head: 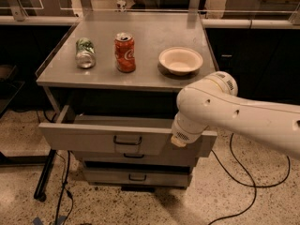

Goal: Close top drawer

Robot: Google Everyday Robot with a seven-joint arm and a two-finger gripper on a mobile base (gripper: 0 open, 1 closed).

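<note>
Top drawer (93,137): pulled out.
Gripper (178,138): at its front, right of centre; jaws, I cannot tell.
Next: push it straight in.

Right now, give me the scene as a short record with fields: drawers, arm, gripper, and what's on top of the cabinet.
top drawer: pulled out, not yet closed; dark bar handle at the centre of its front
lower drawers: two, set further back
arm: white, reaching in from the right, its end at the right part of the top drawer's front
gripper: partly visible at the end of the arm
cabinet top: green can lying on its side, red can upright, empty bowl
</note>
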